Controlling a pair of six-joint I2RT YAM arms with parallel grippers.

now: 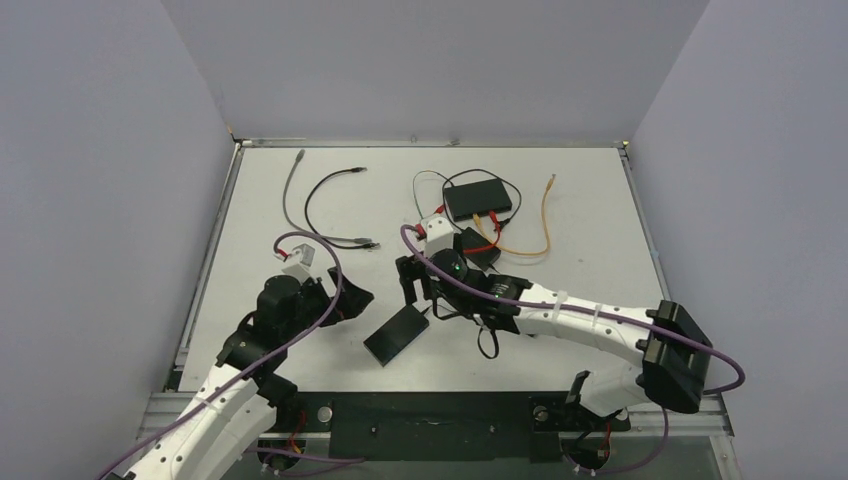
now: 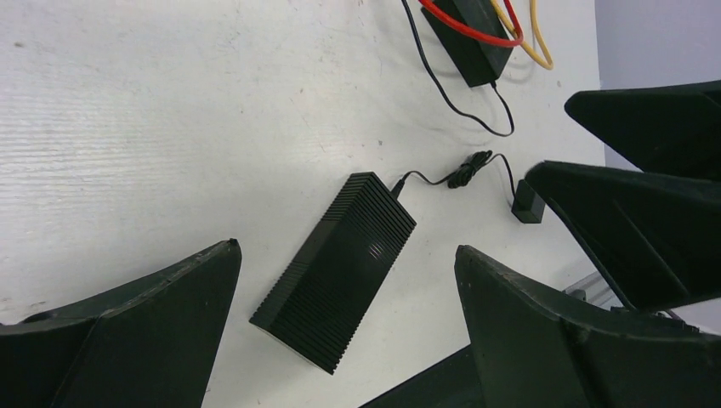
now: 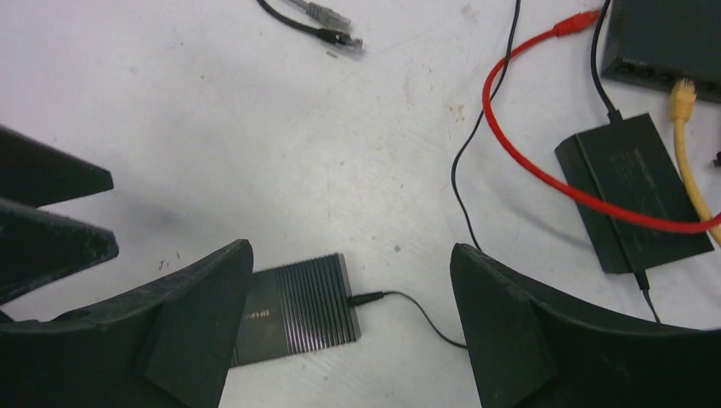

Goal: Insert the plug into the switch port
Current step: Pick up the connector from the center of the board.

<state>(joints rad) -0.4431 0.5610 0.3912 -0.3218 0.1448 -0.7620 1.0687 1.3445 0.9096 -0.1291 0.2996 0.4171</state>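
From above: shows the left gripper [image 1: 352, 300] spread wide and holding nothing, just far-left of a ribbed black box [image 1: 397, 334] lying askew on the table [image 1: 600, 240]. Shows the right gripper [image 1: 418, 290] likewise released and empty, just far-right of that box. Places the far switch [image 1: 478, 198] well beyond both, toward the far middle, with a black adapter [image 1: 482, 250] just near of it. Places two loose plugs [image 1: 366, 243], grey and black, on bare table a little far of the grippers. Suggests wide jaws on both sides because nothing is picked up yet.

Left wrist: looks down on the ribbed box, framed between the parted fingers [image 2: 144, 331], with a thin lead [image 2: 425, 177] entering its far end. Catches the right gripper's black fingers [image 2: 646, 229] crowding in at the right edge. Hides any ports on the box, so cannot tell whether this or the far one is the switch meant.

Right wrist: shows only the box's end low in the frame, lead plugged in. Shows the far switch's port row at upper right, near a red cable [image 3: 527, 163], with a yellow plug [image 3: 680, 98] at it; seated or merely touching, cannot tell. Shows the loose plugs at top, well apart from any port. Reads as barely begun: probably fetch a plug first, perhaps with the other arm bracing the switch.
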